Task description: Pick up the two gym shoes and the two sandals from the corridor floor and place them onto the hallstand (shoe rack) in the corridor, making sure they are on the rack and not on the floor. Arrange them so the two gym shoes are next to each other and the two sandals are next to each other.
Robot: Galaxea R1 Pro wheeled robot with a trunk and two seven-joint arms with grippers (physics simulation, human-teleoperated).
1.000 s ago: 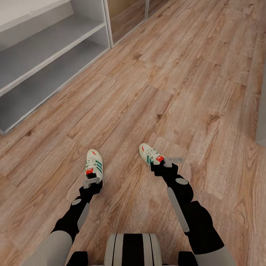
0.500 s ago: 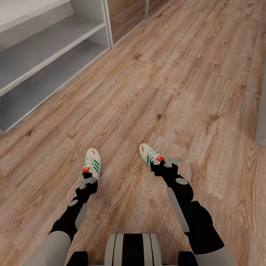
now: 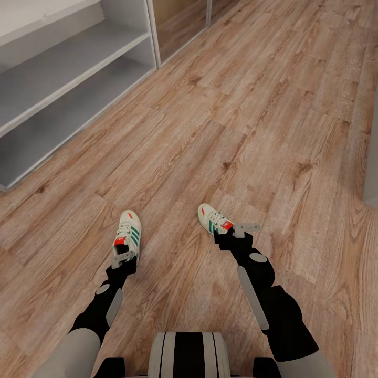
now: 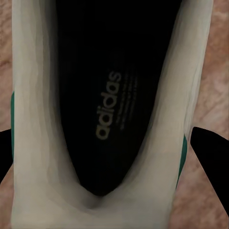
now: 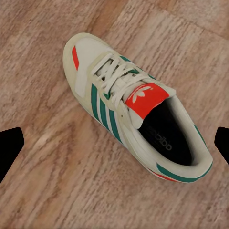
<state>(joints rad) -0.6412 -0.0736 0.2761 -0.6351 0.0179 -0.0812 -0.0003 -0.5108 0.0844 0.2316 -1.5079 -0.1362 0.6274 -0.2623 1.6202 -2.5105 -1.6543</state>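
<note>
Early stage: both white lace-up gym shoes with teal stripes, lower-centre left [image 3: 129, 234] and right [image 3: 214, 219], rest on the wood-plank floor [image 3: 252, 105], the left one gripped by the left claw, the right one beneath a spread claw; the white-grey shoe rack [image 3: 63, 68], upper left, awaits.

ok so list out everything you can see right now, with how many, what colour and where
gym shoes: two, cream with teal stripes and red accents; one at the left gripper, one at the right gripper, both on the floor, apart
hallstand: one, white-grey, upper left of the head view, open tiers
corridor floor: light brown wood planks
left gripper: black fingers either side of the shoe's heel, closed on it
right gripper: black fingers wide of its shoe, open
</note>
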